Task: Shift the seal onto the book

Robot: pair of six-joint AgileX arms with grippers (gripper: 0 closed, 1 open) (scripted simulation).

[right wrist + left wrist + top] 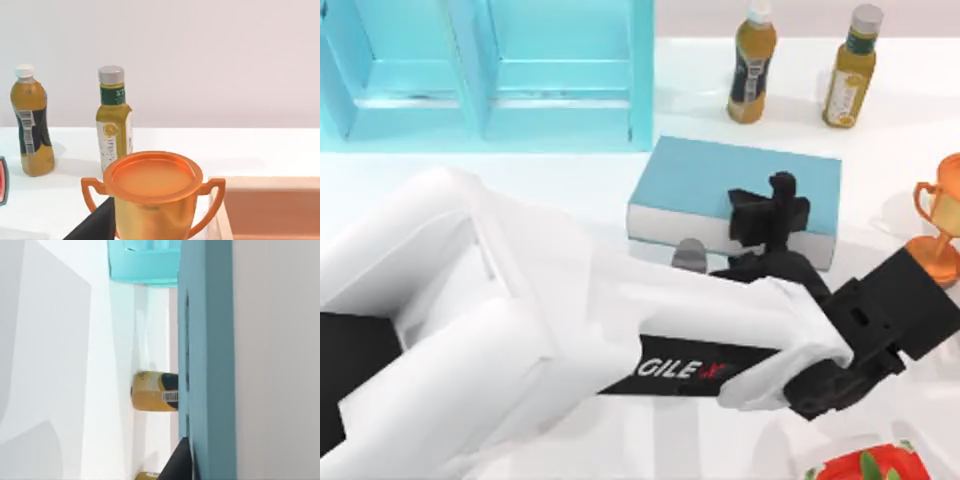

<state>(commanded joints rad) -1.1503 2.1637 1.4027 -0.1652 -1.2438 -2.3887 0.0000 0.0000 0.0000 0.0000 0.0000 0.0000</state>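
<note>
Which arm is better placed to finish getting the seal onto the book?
Left. The left gripper hangs over the near edge of the flat teal-blue book, its white arm stretched across the table. The right gripper sits farther right, facing the orange trophy cup.

White tabletop [620,190]. Turquoise shelf unit [485,70] sits at the far-left corner. Teal book [740,185] lies flat mid-tabletop, right of centre, white page edges facing the near side. Two yellow-orange bottles stand upright along the far edge: white-capped one [752,62], grey-capped one [851,68] just right of it. Orange trophy cup [940,215] stands at the right edge. Red-and-green item [865,465] at the near edge, right side; can't tell what it is.
</note>
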